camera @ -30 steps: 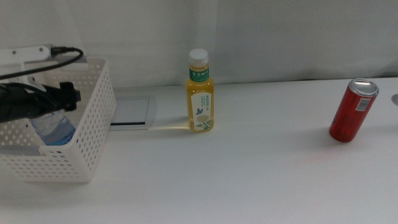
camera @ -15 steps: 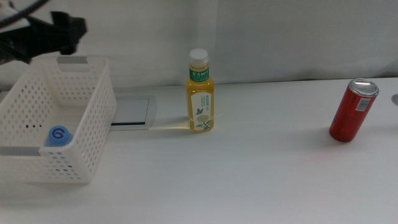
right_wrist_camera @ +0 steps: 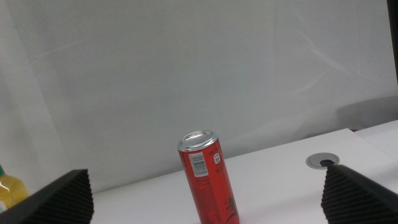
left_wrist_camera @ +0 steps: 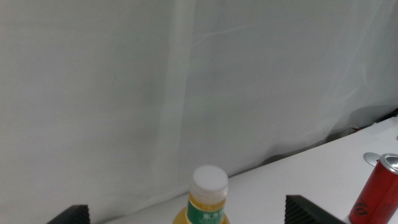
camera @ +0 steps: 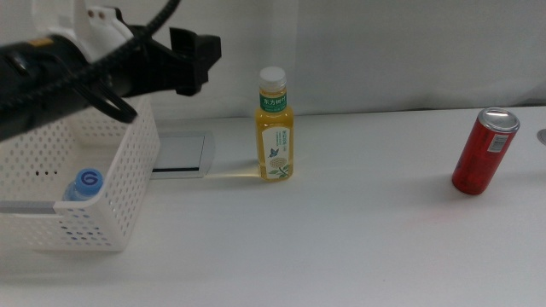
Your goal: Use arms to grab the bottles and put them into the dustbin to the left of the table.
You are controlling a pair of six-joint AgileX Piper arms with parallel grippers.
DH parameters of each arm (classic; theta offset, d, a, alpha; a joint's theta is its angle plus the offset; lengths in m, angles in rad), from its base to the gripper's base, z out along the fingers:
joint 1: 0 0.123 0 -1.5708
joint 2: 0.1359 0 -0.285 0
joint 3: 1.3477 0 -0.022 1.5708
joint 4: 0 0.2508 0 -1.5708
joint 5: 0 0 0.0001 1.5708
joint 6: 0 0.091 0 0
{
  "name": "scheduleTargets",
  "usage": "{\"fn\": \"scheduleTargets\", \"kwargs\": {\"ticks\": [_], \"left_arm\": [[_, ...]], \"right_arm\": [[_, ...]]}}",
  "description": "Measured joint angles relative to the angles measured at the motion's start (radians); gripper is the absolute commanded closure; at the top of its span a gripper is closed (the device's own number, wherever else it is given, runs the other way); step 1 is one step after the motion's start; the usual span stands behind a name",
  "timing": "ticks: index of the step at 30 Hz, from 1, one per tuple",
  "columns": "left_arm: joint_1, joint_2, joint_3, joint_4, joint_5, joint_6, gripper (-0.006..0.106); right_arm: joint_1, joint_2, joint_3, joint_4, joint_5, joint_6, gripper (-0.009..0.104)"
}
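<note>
The yellow bottle (camera: pixel 275 128) with a white cap stands upright at the table's middle back; its cap (left_wrist_camera: pixel 208 180) also shows in the left wrist view. In the white dustbin (camera: pixel 128 170) at the left lies the clear water bottle, blue cap (camera: pixel 88 182) up. My left gripper (camera: pixel 198 60) hangs open and empty in the air above the dustbin's right wall, left of and higher than the yellow bottle. Its fingertips (left_wrist_camera: pixel 311 208) stand wide apart. My right gripper (right_wrist_camera: pixel 208 202) is open and empty, out of the middle view, facing a red can.
A red can (camera: pixel 484 152) stands upright at the right of the table, also seen as the red can (right_wrist_camera: pixel 208 177) in the right wrist view. A grey-rimmed panel (camera: pixel 179 153) lies between dustbin and yellow bottle. A small grey disc (right_wrist_camera: pixel 323 160) sits at the far right.
My left gripper rose out of the dustbin, leaving the water bottle inside, then swung right toward the yellow bottle. The yellow bottle and can have not moved.
</note>
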Motion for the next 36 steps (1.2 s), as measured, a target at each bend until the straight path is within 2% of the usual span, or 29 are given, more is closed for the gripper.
{"fn": "scheduleTargets", "kwargs": {"ticks": [10,14,20,22,26,29,33,36], "left_arm": [[-0.147,0.0,0.189,0.119,-0.164,-0.183,0.02],[-0.197,0.0,0.239,0.131,-0.186,-0.216,0.02],[-0.199,0.0,0.249,0.147,-0.198,-0.234,0.02],[-0.199,0.0,0.249,0.235,-0.189,-0.308,0.02],[-0.199,0.0,0.249,0.52,-0.152,-0.607,0.02],[-0.199,0.0,0.249,0.656,-0.109,-0.753,0.02],[-0.199,-0.002,0.272,0.749,-0.063,-0.831,0.02],[-0.199,-0.002,0.342,0.771,-0.109,-0.844,0.02]], "right_arm": [[0.0,0.0,0.0,0.0,0.0,0.0,-0.008],[0.0,0.0,0.0,0.0,0.0,0.0,-0.008],[0.0,0.0,0.0,0.0,0.0,0.0,-0.008],[0.0,0.0,0.0,0.0,0.0,0.0,-0.008],[0.0,0.0,0.0,0.0,0.0,0.0,-0.008],[0.0,0.0,0.0,0.0,0.0,0.0,-0.008],[0.0,0.0,0.0,0.0,0.0,0.0,-0.008],[0.0,0.0,0.0,0.0,0.0,0.0,-0.008]]}}
